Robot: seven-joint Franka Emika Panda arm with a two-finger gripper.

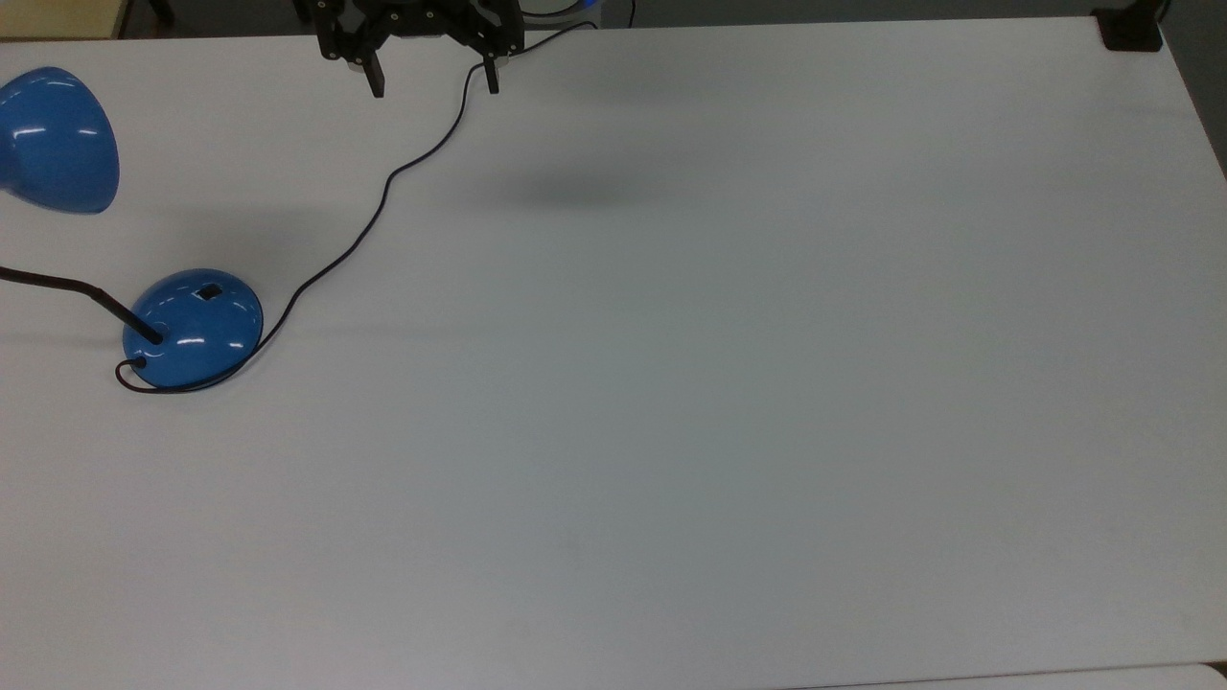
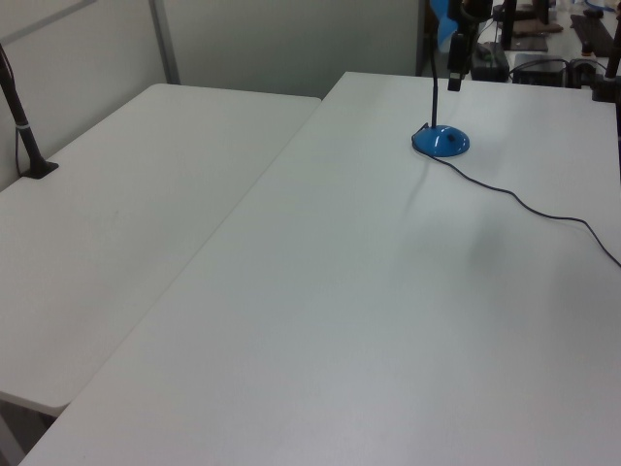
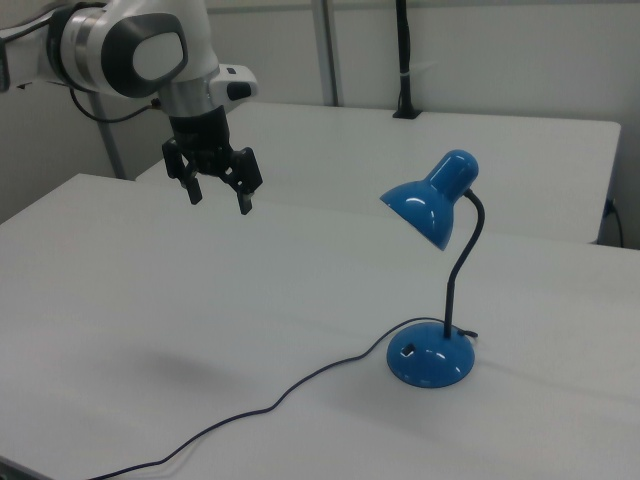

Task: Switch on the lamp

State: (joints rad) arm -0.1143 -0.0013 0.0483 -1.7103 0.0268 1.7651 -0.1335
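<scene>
The lamp stands on the white table, a glossy blue dome base (image 1: pixel 192 329) with a small black rocker switch (image 1: pixel 209 291) on top. Its blue shade (image 1: pixel 53 139) hangs over the top view's left edge. A black cord (image 1: pixel 383 201) runs from the base toward the arm. My gripper (image 1: pixel 434 84) hovers high at the top view's upper edge, open and holding nothing, far from the base. In the right view the gripper (image 3: pixel 218 198) hangs in the air left of the shade (image 3: pixel 430 205) and base (image 3: pixel 430 360). The left view shows the base (image 2: pixel 442 142) far back.
The cord (image 3: pixel 300 385) lies across the table (image 1: pixel 719 383) between the arm and the lamp. A black clamp (image 1: pixel 1131 29) sits at the top view's upper right corner. A second white table (image 2: pixel 116 214) adjoins, carrying a black post (image 3: pixel 404 60).
</scene>
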